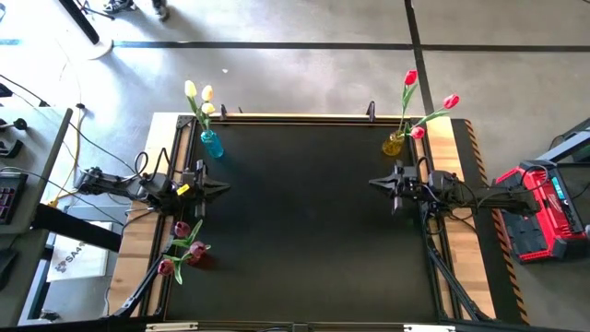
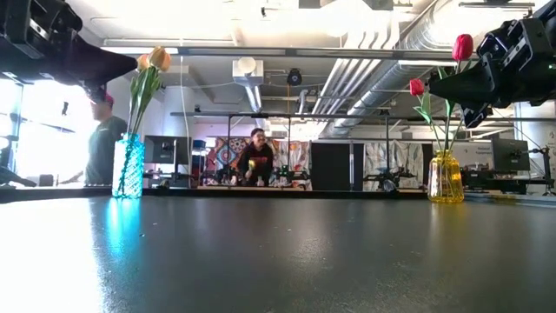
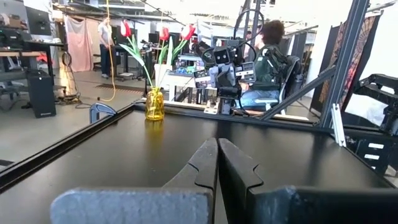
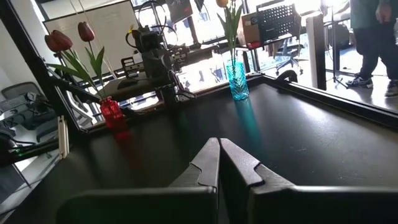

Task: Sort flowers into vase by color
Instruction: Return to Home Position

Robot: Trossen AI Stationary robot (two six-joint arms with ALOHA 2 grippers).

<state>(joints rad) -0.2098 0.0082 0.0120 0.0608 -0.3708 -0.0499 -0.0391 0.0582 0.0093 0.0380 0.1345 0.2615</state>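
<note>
The table (image 1: pixel 304 231) is bare across its whole middle, from front edge to back, and in its front right corner; a gripper could pass there freely; obstacles keep to the rim: the blue vase (image 1: pixel 211 144) in the back left corner, the yellow vase (image 1: pixel 394 145) in the back right, the red vase (image 1: pixel 196 256) at the front left, each with tulips (image 1: pixel 410 79) leaning out above it; the left gripper (image 1: pixel 221 188) and right gripper (image 1: pixel 373 183), fingers together, jut in from the side edges, well apart.
</note>
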